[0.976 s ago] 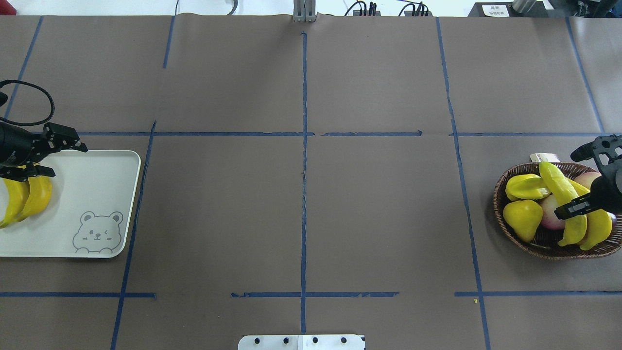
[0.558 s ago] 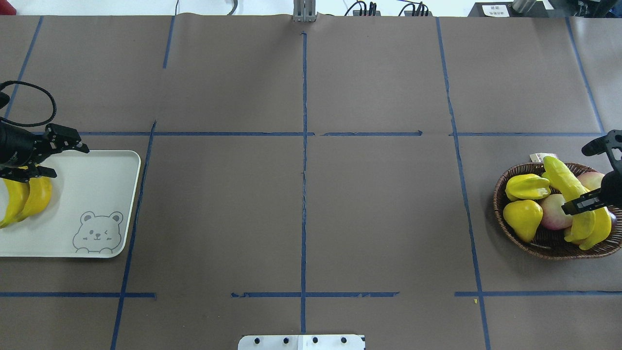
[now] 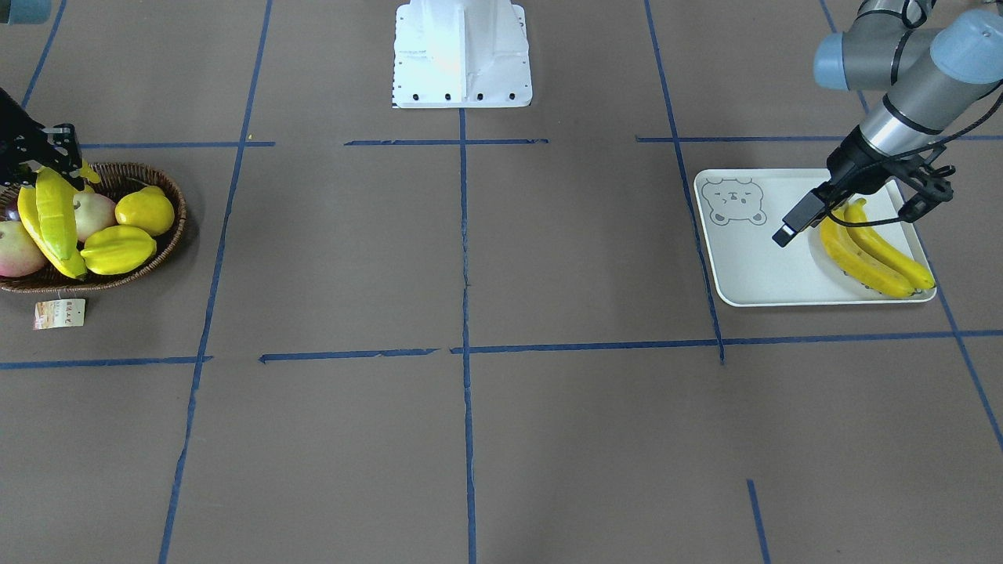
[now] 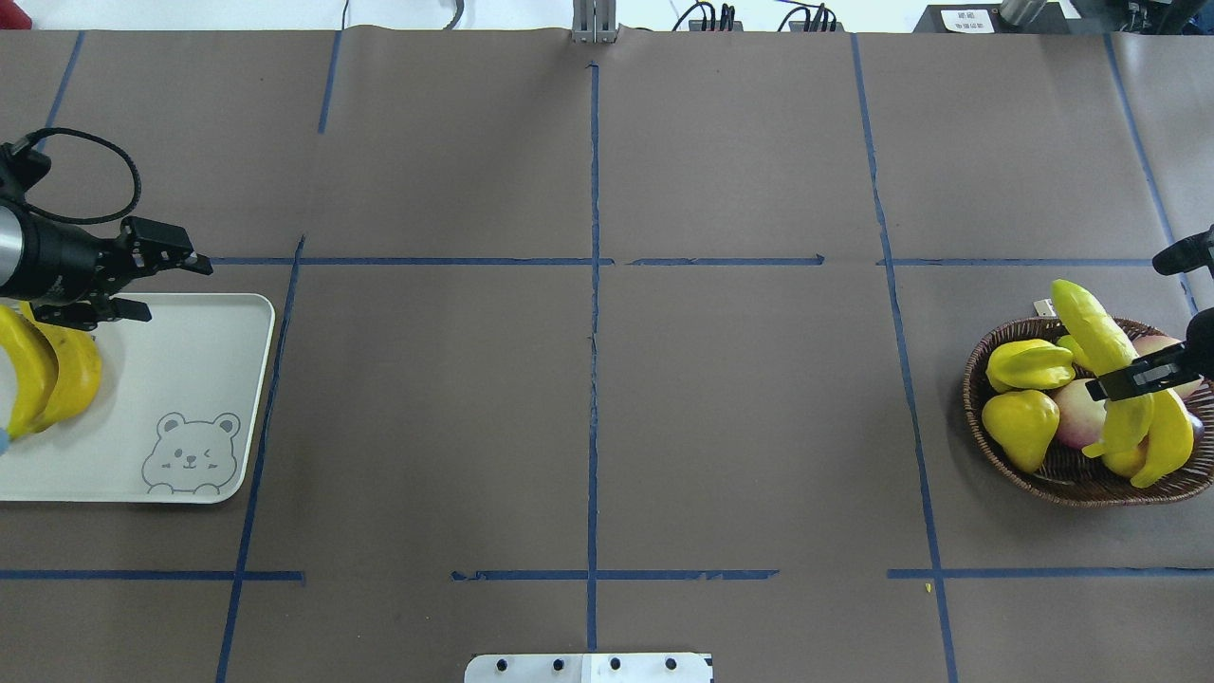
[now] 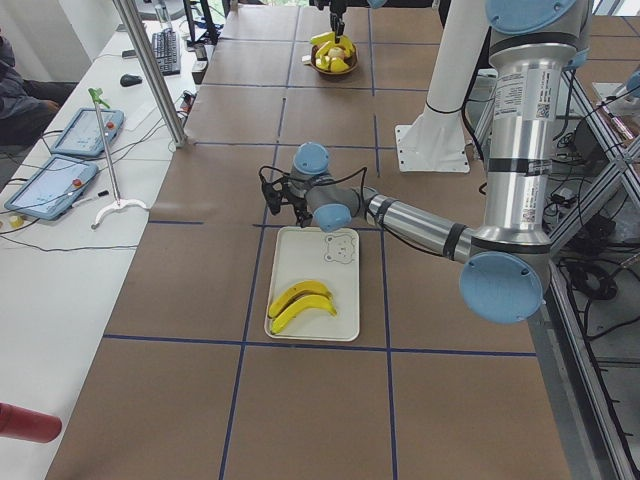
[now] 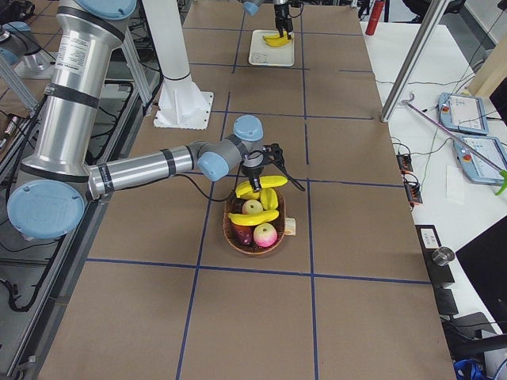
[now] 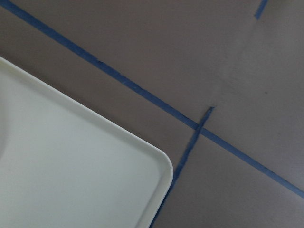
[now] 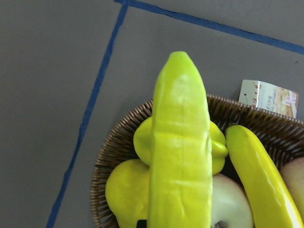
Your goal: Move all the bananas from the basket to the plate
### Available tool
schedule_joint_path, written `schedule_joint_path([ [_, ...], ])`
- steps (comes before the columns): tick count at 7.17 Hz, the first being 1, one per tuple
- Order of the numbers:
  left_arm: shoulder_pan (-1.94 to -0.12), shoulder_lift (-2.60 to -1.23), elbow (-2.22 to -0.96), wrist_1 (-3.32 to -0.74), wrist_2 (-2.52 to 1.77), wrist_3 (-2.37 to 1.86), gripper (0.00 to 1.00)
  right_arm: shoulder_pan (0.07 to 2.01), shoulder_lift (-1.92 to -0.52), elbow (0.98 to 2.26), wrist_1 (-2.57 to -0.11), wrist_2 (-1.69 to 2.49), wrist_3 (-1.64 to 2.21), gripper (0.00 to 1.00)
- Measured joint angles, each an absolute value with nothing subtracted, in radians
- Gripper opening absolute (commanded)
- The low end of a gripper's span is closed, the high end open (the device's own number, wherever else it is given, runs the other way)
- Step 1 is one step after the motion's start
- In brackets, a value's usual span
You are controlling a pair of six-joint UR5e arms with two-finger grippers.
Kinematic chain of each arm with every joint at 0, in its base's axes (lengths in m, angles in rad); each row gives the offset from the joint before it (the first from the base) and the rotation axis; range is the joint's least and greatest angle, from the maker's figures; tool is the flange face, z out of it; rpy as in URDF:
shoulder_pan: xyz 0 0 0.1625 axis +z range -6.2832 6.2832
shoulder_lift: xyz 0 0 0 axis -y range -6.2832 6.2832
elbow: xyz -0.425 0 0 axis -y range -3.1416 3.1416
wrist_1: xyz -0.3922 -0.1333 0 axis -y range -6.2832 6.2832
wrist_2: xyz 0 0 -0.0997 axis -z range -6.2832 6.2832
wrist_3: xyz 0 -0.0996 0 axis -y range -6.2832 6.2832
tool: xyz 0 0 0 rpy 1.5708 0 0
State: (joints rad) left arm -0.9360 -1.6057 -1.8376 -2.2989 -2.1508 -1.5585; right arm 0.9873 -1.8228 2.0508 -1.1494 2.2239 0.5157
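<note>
The basket (image 4: 1043, 479) sits at the table's right end with mixed fruit. My right gripper (image 4: 1131, 381) is shut on a yellow-green banana (image 4: 1091, 332), which hangs tilted above the basket and fills the right wrist view (image 8: 180, 152). A second banana (image 4: 1171, 438) lies in the basket (image 8: 114, 152) beside it. At the left end, two bananas (image 4: 43, 375) lie side by side on the plate (image 4: 180, 379). My left gripper (image 4: 156, 280) hangs open over the plate's far edge, apart from them. From the front, both bananas (image 3: 870, 251) rest near the plate's (image 3: 768, 274) outer side.
The basket also holds a starfruit (image 4: 1026, 363), a yellow pear-shaped fruit (image 4: 1020, 422) and a pinkish apple (image 4: 1076, 413). A paper tag (image 3: 59, 312) lies beside the basket. Blue tape lines cross the brown table cover. The robot's white base (image 3: 462, 55) stands mid-table.
My right gripper has risen with the banana, lifting and tilting it above the other fruit. My left gripper has drawn away from the two bananas on the plate, toward the table's middle.
</note>
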Motion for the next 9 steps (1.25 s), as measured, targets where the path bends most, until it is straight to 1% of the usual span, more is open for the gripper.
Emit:
schedule_joint_path([
  [1, -0.91, -1.648, -1.847, -2.308, -2.151, -1.56, 1.0, 0.988, -1.796, 2.044, -1.118, 2.23, 0.544, 0.19],
  [3, -0.849, -1.75, -1.85, -2.355, -2.151, -1.559, 1.0, 0.948, -1.7, 2.017, -1.057, 2.233, 0.672, 0.18],
  [7, -0.789, -1.915, -1.847, -2.383, -2.151, -1.553, 0.99, 0.789, -1.523, 2.003, -0.974, 2.212, 0.957, 0.18],
  [9, -0.766, -1.964, -1.844, -2.384, -2.15, -1.557, 0.99, 0.677, -1.438, 1.999, -0.906, 2.117, 1.107, 0.18],
])
